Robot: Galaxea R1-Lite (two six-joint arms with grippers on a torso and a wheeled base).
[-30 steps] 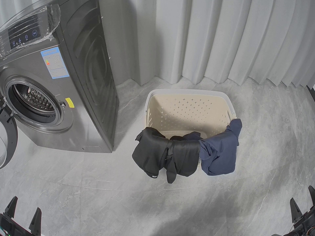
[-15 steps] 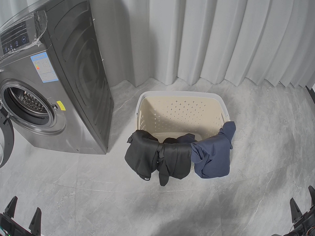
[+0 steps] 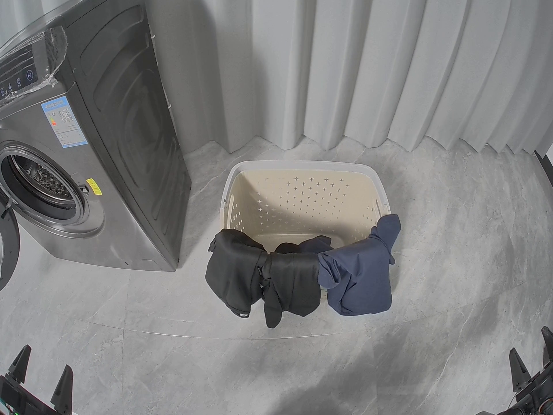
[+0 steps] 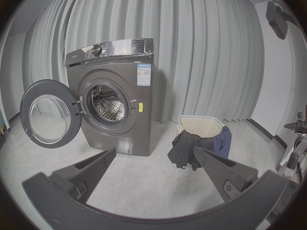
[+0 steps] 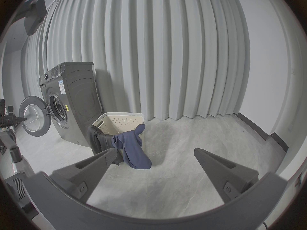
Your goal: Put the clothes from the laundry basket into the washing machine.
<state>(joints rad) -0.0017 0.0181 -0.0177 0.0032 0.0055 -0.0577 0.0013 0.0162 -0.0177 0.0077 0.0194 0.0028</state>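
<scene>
Two garments (image 3: 262,278) drape the basket (image 3: 299,165), far from both jaws.

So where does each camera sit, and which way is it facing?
Head view: on the head, looking down at laundry basket and washing machine; left hand and right hand at the bottom corners.
Left wrist view: low, facing the machine's open door; own hand open.
Right wrist view: low, facing the curtain; own hand open.
Shared: clothes draped over the basket rim.
</scene>
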